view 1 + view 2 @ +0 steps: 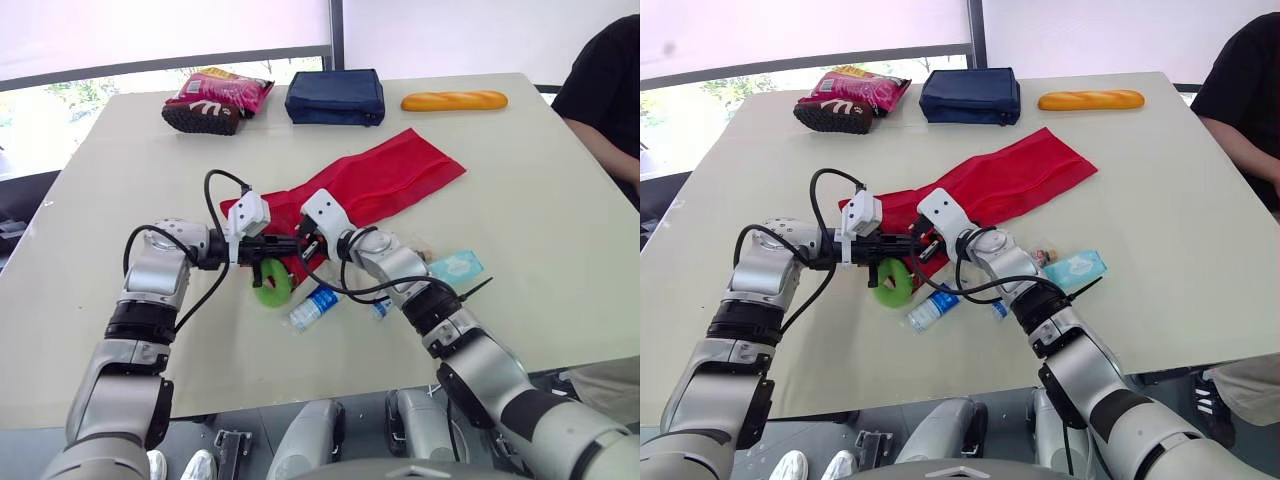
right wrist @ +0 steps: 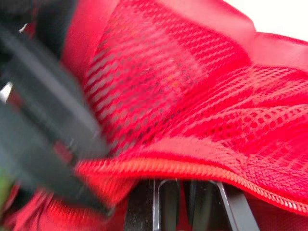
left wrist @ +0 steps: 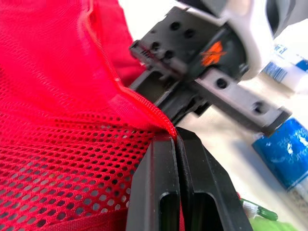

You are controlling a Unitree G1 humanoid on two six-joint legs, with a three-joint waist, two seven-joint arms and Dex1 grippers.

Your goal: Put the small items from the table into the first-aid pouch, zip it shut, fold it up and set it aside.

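Observation:
A red mesh first-aid pouch [image 1: 385,178] lies unfolded across the middle of the table [image 1: 530,210]. Both grippers meet at its near left end. My left gripper [image 3: 175,138] is shut on the pouch's zip edge. My right gripper [image 1: 305,244] faces it, its fingers pinching the same edge a little further along. Loose beside them lie a green ring [image 1: 272,284], a small bottle with a blue label [image 1: 313,308], a second small blue item [image 1: 381,307] and a teal tissue pack [image 1: 455,267].
At the far side of the table are a navy pouch [image 1: 335,97], a yellow bread loaf [image 1: 454,100], a pink snack bag [image 1: 225,90] and a dark shoe-like thing [image 1: 202,117]. A person in black [image 1: 605,90] sits at the right edge.

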